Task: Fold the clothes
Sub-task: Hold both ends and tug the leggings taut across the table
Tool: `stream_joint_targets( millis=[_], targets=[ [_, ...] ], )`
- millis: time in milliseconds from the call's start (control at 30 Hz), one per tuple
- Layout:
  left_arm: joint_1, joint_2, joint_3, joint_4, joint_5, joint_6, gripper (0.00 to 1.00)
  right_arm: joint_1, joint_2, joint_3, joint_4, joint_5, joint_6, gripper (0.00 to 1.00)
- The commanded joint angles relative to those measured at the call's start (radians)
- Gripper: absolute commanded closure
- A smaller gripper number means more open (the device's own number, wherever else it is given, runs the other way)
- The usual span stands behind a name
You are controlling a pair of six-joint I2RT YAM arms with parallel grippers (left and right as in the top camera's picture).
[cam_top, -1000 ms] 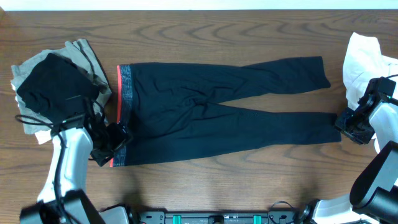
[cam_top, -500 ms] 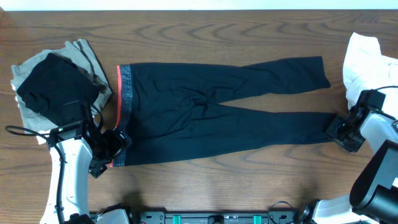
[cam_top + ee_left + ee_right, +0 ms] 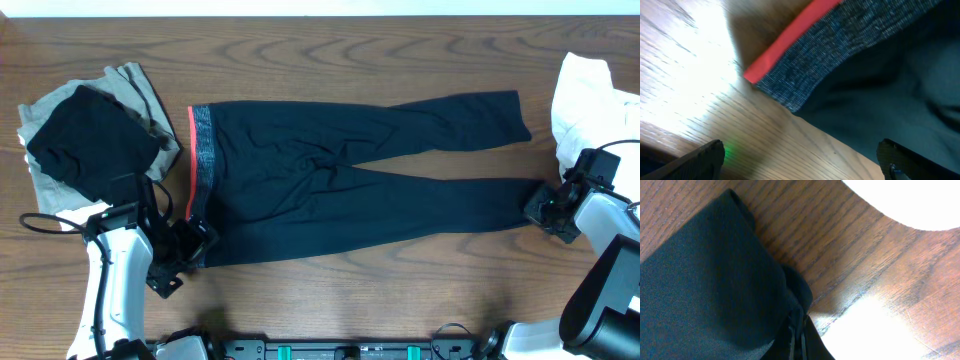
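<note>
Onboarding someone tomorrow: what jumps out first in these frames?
The black leggings lie spread flat across mid-table, coral-edged waistband to the left. The right tool is pinched on the near leg's cuff; the left tool gapes open at the waistband's near corner. A white shirt sits far right.

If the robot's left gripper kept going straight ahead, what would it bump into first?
Most likely the grey, red-edged waistband corner of the leggings. It lies just ahead, between the fingers of the open left gripper, though depth is hard to judge.
</note>
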Motion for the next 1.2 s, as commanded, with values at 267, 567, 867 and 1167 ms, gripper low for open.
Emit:
stream_joint_targets(
  millis=[267, 567, 867, 1167],
  targets=[
    [0.005, -0.004, -0.027, -0.018, 0.058, -0.082, 0.01, -0.009, 0.047, -0.049, -0.005, -0.007, 0.006, 0.99],
    [0.005, -0.004, -0.158, 0.101, 0.057, -0.256, 0.01, -0.009, 0.047, -0.049, 0.000, -0.023, 0.005, 0.99],
    [0.005, -0.004, -0.212, 0.305, 0.057, -0.312, 0.11, -0.009, 0.047, -0.049, -0.002, -0.026, 0.005, 0.97],
    [0.005, -0.004, -0.212, 0.349, 0.057, -0.312, 0.54, -0.009, 0.047, -0.049, -0.007, -0.026, 0.005, 0.97]
  ],
)
